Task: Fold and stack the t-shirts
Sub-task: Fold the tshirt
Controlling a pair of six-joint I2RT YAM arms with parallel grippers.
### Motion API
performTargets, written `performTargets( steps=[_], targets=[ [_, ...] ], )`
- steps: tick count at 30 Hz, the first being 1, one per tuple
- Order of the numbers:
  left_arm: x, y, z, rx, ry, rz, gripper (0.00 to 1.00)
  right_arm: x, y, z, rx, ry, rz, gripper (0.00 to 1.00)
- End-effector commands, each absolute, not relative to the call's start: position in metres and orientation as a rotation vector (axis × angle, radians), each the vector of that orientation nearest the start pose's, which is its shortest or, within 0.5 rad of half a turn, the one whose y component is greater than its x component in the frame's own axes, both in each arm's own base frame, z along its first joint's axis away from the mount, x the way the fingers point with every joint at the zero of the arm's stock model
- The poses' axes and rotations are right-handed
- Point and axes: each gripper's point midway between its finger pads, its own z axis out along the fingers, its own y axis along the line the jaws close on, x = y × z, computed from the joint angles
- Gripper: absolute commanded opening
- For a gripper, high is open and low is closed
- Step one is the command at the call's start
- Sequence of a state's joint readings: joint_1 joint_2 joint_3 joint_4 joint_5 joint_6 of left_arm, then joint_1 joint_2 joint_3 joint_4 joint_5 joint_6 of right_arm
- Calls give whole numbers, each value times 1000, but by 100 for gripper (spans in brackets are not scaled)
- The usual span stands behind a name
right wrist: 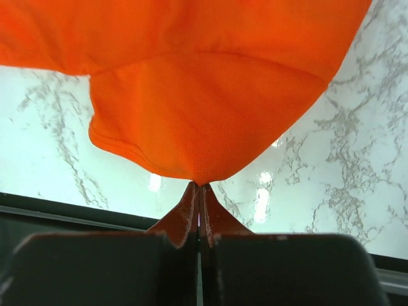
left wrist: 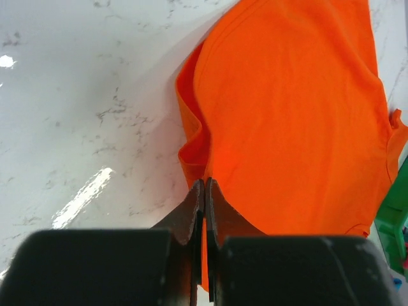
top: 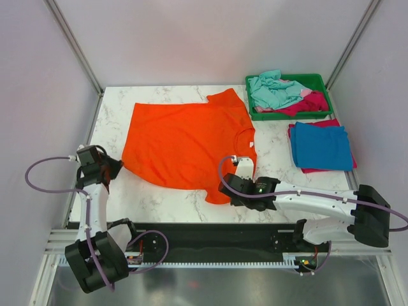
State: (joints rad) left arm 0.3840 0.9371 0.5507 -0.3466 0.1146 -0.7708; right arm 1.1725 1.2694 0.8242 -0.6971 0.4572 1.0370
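The bright orange t-shirt (top: 185, 137) lies spread on the marble table. My left gripper (top: 113, 169) is shut on its near-left corner; the left wrist view shows the fabric (left wrist: 287, 108) pinched between the closed fingertips (left wrist: 205, 188). My right gripper (top: 224, 189) is shut on the shirt's near-right sleeve; the right wrist view shows the sleeve (right wrist: 204, 108) pinched between the closed fingertips (right wrist: 199, 190). A folded blue t-shirt (top: 320, 145) lies on a magenta-pink one (top: 306, 169) at the right. Crumpled light teal (top: 273, 89) and magenta-pink (top: 307, 103) shirts fill the green tray.
The green plastic tray (top: 299, 79) stands at the back right corner, just behind the folded stack. White walls and metal posts close in the table's sides and back. A black rail (top: 210, 239) runs along the near edge between the arm bases.
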Motion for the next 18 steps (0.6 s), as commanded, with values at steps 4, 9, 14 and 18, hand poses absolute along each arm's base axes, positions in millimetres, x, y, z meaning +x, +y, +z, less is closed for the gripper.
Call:
performTargets(
  steps=[4,9,14,18],
  targets=[
    [279,48,123,-1052,2133,-357,2,187,233,115,-48,2459,169,0],
    [290,46,119,-993,2219,-390,2,229,228,135,-40,2423,147,0],
    [312,47,113,-972,2310,-441,2,267,220,140,-21,2427,128,0],
    [330,53,95,-991,2385,-455,2,296,226,147,-38,2423,135,0]
  ],
)
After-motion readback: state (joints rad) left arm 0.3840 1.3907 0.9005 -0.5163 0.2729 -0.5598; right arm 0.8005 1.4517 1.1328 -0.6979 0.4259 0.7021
